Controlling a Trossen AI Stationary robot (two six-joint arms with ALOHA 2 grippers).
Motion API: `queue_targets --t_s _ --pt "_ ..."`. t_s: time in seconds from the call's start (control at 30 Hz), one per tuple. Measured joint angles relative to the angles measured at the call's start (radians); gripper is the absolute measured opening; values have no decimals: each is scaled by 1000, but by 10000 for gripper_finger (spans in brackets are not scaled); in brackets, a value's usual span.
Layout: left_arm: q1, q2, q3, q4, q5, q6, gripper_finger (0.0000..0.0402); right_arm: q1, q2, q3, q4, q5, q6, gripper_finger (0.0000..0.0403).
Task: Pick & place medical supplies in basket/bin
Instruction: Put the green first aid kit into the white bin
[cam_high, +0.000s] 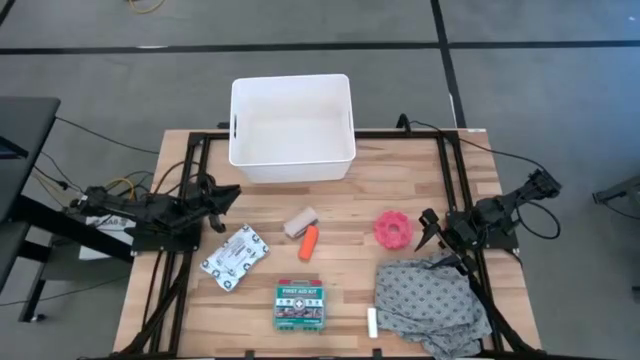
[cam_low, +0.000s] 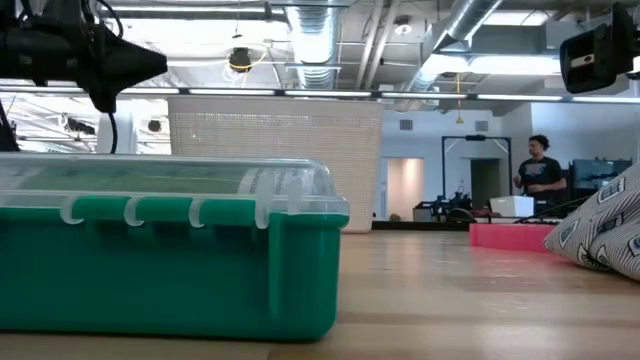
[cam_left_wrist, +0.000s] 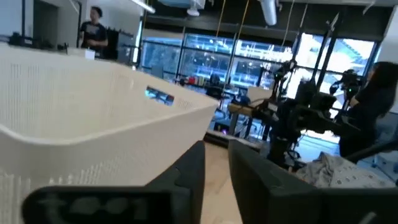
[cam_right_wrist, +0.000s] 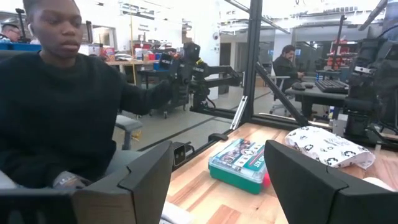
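Note:
The white tub (cam_high: 290, 130) stands at the table's far edge; it also shows in the low view (cam_low: 275, 165) and fills the left wrist view (cam_left_wrist: 93, 118). On the wood lie the beige roll (cam_high: 300, 222), orange tube (cam_high: 309, 242), pink roll (cam_high: 393, 229), printed packet (cam_high: 235, 258), first-aid box (cam_high: 301, 306) and small white tube (cam_high: 372, 322). My left gripper (cam_high: 228, 195) hovers at the left, its fingers (cam_left_wrist: 186, 174) a narrow gap apart. My right gripper (cam_high: 430, 230) waits open beside the pink roll, facing the box (cam_right_wrist: 239, 165) and packet (cam_right_wrist: 329, 146).
A grey patterned cloth (cam_high: 430, 297) lies crumpled at the near right corner, just below the right gripper. Black frame rails run along both table sides. A person in dark clothes (cam_right_wrist: 56, 124) sits close by the table's near side. Bare wood lies between the tub and the supplies.

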Motion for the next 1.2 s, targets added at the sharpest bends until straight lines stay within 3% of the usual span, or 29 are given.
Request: queue_targets --t_s 0.17,0.33,0.5,0.67,0.9,1.07,1.2 --pt "0 26 82 -11 -61 26 105 0 0 0 0 0 0 249" --pt "-1 102 250 -89 -64 54 116 0 0 0 0 0 0 249" --pt "-1 253 430 -229 -50 37 110 0 0 0 0 0 0 249" --pt "-1 431 524 -294 -39 61 106 0 0 0 0 0 0 249" --pt "-6 587 575 -296 56 -15 105 0 0 0 0 0 -5 249" --pt "-43 690 579 -299 209 -20 105 0 0 0 22 0 -177 249" --pt "-84 794 579 -298 242 -77 105 0 0 0 62 -3 -215 249"
